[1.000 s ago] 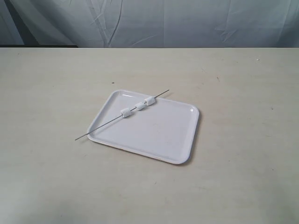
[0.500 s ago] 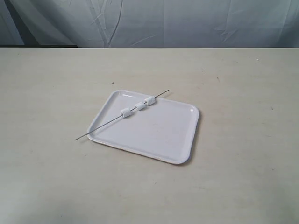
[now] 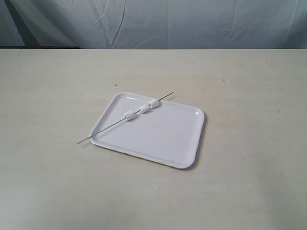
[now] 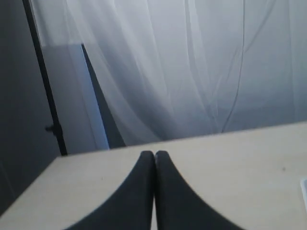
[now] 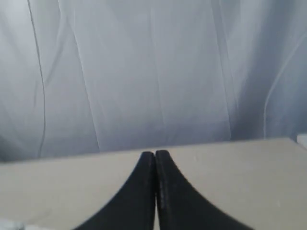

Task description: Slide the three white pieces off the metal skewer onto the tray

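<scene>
A pale beige tabletop (image 3: 249, 182) fills most of the exterior view, and a grey-white draped cloth backdrop (image 3: 192, 24) hangs along its 12 o'clock edge. A flat rectangular glossy white plastic tray (image 3: 163, 139) with rounded corners and a low rim is laid near the centre of the tabletop, slightly askew.

The black curved fingers of the left arm (image 4: 139, 187) are pressed together tip to tip above bare tabletop, and nothing is held between them. The black curved fingers of the right arm (image 5: 175, 191) are also pressed together and hold nothing.

A long, thin, straight grey metal skewer (image 3: 108, 127) is laid across the 9 o'clock side of the tray, running from 8 o'clock to 2 o'clock. Both ends overhang the rim. Three small white cylindrical pieces (image 3: 143, 109) are threaded on its 2 o'clock half, over the tray. The two toward 2 o'clock sit just beside each other, and the third is set slightly apart toward 8 o'clock.
</scene>
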`<action>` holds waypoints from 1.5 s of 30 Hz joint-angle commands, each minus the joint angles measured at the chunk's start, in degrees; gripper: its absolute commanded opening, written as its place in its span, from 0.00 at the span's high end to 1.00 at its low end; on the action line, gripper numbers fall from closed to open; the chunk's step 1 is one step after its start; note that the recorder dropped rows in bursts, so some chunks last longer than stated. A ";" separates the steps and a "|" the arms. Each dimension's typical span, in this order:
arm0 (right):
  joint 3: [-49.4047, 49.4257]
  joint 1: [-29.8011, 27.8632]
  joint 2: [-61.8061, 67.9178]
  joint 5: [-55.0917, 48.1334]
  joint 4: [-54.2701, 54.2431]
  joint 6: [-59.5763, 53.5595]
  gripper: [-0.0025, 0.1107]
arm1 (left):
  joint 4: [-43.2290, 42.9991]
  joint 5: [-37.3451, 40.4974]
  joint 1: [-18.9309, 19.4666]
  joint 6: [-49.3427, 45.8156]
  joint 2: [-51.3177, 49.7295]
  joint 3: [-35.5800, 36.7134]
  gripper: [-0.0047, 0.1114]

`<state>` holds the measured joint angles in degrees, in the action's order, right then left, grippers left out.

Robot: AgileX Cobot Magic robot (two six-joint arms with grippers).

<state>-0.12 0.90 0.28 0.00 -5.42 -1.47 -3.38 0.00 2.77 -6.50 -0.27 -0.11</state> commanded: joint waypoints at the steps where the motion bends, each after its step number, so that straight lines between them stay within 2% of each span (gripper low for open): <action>1: 0.12 -0.19 -0.28 11.40 -5.63 -0.05 0.98 | -0.33 -6.90 -0.05 0.04 0.27 0.11 0.96; 8: 0.12 -0.19 -0.28 13.04 -5.63 -0.05 0.98 | -1.14 -7.58 -0.05 0.04 0.27 0.11 0.96; 10: 0.12 -0.19 -0.28 14.24 -5.63 -0.05 0.98 | -1.14 -11.47 -0.05 0.04 0.27 0.11 0.96; 16: 0.12 -0.19 -0.28 16.11 -5.80 0.06 0.98 | -1.14 -29.71 -0.05 2.23 0.27 0.11 0.96; 19: 0.12 -0.19 -0.28 18.61 -5.80 1.47 0.98 | -1.57 -32.80 -0.05 7.96 0.27 0.11 0.96; 22: 0.12 -0.19 -0.28 26.31 -5.80 12.91 0.98 | -2.61 -38.24 -0.05 24.05 0.27 0.11 0.96; 23: 0.12 -0.19 -0.28 27.50 -5.80 13.28 0.98 | -3.87 -38.62 -0.05 25.31 0.27 -0.36 0.96; 24: -1.32 -0.19 -0.28 26.39 -5.34 13.28 0.98 | -6.69 -38.05 -0.05 26.76 -0.07 -1.58 0.96; 25: -3.86 -0.19 0.05 21.33 -5.01 13.28 0.98 | -13.05 -36.36 -0.05 30.28 -1.57 -3.89 0.96; 26: -7.95 -0.19 2.09 14.33 -4.24 13.28 0.98 | -24.20 -34.93 -0.05 34.12 -4.14 -6.85 0.96; 27: -9.96 -0.19 3.35 11.80 -3.57 13.28 0.98 | -32.26 -34.40 -0.05 37.42 -6.37 -9.19 0.96; 30: -16.63 1.18 9.51 8.77 -2.76 13.28 0.98 | -51.74 -34.52 -0.05 50.61 -14.03 -16.30 0.96; 33: -24.23 3.82 18.86 5.19 -2.60 13.28 0.98 | -64.57 -34.41 -0.05 58.70 -23.82 -24.32 0.96; 38: -39.37 6.65 38.78 -10.87 -1.91 11.17 0.98 | -75.93 -35.65 -0.05 68.81 -39.61 -33.32 0.96; 45: -54.40 7.18 58.84 -32.20 -6.91 -3.12 0.98 | -88.32 -38.92 -0.05 77.39 -57.93 -37.90 0.96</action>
<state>-50.23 7.84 53.37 -25.12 -10.37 1.96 -86.36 -37.47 2.77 67.01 -51.84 -36.91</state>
